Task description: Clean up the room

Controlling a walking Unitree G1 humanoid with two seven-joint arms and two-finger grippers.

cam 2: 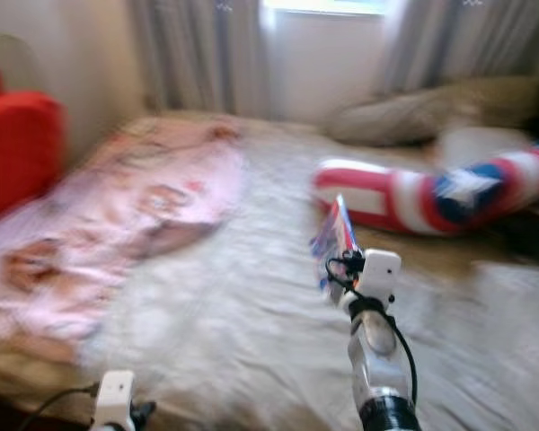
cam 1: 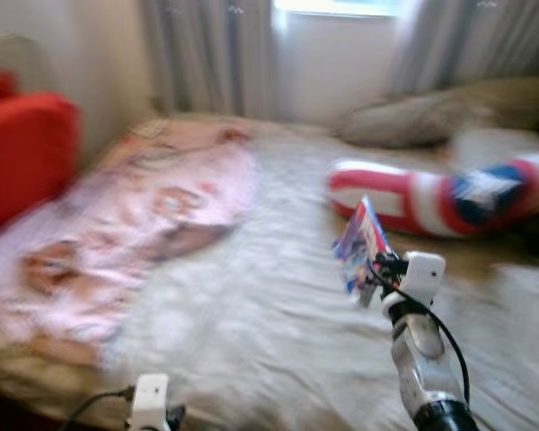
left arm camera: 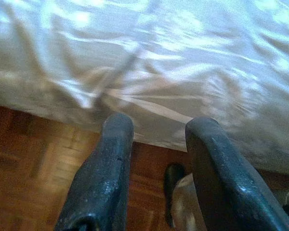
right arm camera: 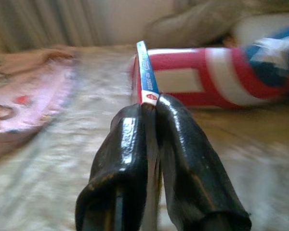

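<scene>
Open stretch of wrinkled cream bed sheet (cam 1: 251, 323) mid-bed — flanked by crumpled pink patterned blanket (cam 1: 135, 215) and red-white-blue striped bolster cushion (cam 1: 440, 197).

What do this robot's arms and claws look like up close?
The right arm is silver metal with a black ring low down, a white boxy wrist block, and a black cable looping alongside. The right claw has two long, glossy black fingers with rounded tips. The left claw has the same, duller and scuffed.

thin colourful book (cam 1: 361, 244), upright, pinched above bed (cam 1: 251, 332)
</scene>
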